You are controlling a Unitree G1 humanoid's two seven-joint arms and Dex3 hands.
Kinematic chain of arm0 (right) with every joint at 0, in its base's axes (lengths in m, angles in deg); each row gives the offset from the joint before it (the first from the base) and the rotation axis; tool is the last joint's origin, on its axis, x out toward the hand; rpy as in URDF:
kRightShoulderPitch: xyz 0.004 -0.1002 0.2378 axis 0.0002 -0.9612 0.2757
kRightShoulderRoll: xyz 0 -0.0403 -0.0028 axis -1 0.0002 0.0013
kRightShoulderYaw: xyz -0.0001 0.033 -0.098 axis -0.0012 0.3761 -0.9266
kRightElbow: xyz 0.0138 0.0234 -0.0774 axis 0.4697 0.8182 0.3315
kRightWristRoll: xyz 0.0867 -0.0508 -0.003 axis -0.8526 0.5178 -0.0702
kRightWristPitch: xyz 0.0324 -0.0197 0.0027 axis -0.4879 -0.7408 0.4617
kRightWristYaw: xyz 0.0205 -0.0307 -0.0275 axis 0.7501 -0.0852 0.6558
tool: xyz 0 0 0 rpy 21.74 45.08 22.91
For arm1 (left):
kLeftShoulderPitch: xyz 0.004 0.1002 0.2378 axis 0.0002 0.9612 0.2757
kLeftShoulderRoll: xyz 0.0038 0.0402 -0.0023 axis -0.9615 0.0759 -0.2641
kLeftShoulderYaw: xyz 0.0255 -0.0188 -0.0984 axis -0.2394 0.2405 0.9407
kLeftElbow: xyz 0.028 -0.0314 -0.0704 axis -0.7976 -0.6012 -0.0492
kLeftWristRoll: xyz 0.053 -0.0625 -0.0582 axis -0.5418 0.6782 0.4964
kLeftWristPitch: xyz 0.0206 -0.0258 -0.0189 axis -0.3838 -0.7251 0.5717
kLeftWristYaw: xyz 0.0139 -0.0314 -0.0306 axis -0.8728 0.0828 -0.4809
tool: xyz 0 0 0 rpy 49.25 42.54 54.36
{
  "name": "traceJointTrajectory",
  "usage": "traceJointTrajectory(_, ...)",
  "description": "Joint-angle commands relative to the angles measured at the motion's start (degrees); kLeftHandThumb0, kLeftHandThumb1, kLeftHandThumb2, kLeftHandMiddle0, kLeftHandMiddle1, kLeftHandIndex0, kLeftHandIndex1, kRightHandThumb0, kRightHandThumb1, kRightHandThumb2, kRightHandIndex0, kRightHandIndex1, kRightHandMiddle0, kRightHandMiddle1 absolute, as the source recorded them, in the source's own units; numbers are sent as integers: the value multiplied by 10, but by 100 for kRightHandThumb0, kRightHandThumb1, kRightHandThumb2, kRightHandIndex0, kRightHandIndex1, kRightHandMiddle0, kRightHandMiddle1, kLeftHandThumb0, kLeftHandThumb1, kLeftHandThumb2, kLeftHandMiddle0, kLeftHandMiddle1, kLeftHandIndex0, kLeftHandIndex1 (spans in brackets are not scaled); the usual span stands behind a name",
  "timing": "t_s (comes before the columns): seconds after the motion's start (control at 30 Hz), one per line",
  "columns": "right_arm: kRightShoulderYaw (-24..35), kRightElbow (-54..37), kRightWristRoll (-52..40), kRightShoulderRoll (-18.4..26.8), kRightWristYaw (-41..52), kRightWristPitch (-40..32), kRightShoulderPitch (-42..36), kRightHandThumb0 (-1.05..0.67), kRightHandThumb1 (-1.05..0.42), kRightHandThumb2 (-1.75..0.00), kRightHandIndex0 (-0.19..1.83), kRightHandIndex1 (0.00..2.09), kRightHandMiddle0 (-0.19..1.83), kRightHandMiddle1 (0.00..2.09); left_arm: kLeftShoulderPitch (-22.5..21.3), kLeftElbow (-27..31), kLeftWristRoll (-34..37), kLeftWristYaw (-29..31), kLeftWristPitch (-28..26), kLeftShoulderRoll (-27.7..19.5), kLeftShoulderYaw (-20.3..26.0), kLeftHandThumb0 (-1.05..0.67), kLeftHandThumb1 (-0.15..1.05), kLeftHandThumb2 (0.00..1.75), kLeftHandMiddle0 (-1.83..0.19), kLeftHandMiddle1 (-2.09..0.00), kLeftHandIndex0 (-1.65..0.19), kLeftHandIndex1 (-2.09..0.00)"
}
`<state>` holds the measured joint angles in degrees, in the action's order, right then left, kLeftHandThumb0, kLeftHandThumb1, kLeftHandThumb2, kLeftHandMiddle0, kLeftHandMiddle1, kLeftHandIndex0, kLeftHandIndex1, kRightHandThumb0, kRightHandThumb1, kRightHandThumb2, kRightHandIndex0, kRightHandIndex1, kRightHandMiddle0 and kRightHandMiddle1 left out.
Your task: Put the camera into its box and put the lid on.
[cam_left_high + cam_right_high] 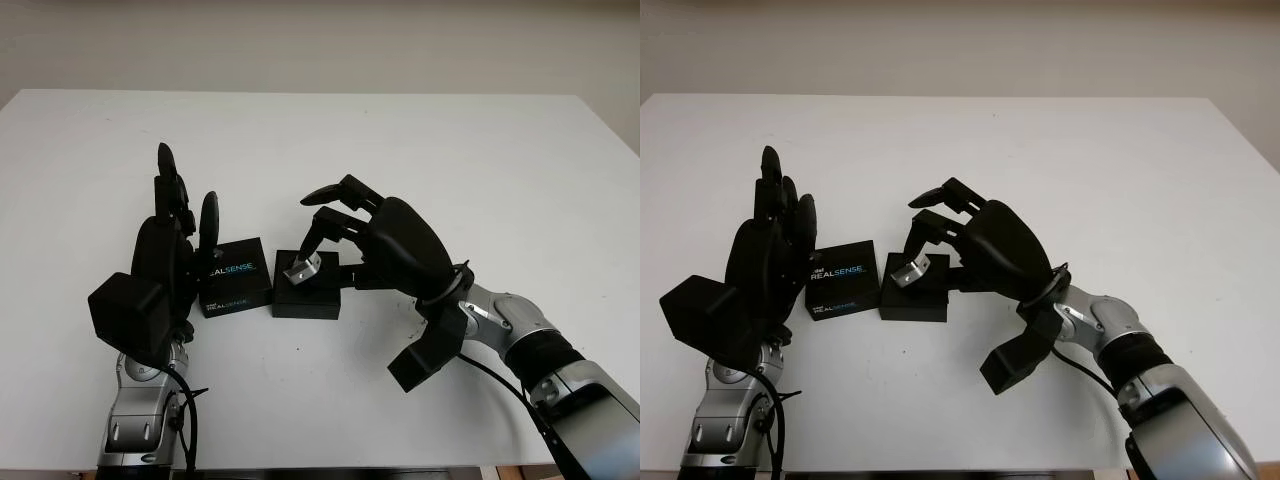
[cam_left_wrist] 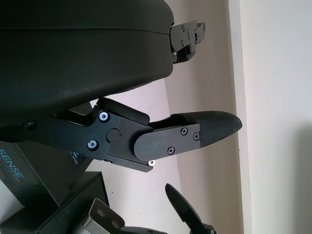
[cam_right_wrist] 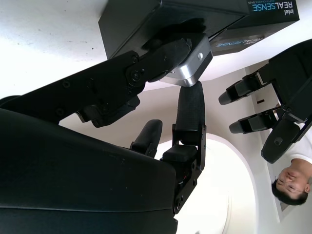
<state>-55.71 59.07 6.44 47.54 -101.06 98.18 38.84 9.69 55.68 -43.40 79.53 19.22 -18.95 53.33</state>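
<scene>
Now: camera held over its box

Small silver metal camera (image 1: 301,267) sits tilted over the open black cardboard box (image 1: 307,297) on the white table (image 1: 450,160), pinched between curled fingers of the right hand (image 1: 330,235). Just beside the box lies the black printed lid (image 1: 235,277). Upright beside the lid, the left hand (image 1: 170,245) is open, holding nothing
</scene>
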Motion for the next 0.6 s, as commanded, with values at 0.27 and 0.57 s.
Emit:
traceJointTrajectory(0.27, -8, 10, 6, -2, -15, -3, 14, -33, -87, -5, 17, 100, 53, 140, -3, -3, -1, -1, 10, 1, 1, -72, 105, 58, 19, 0, 19, 0)
traceJointTrajectory(0.57, -14, 21, 10, -3, -18, -7, 16, -34, -87, -5, 16, 99, 53, 139, -2, -3, -2, 1, 10, 0, -1, -72, 105, 58, 19, 0, 19, 0)
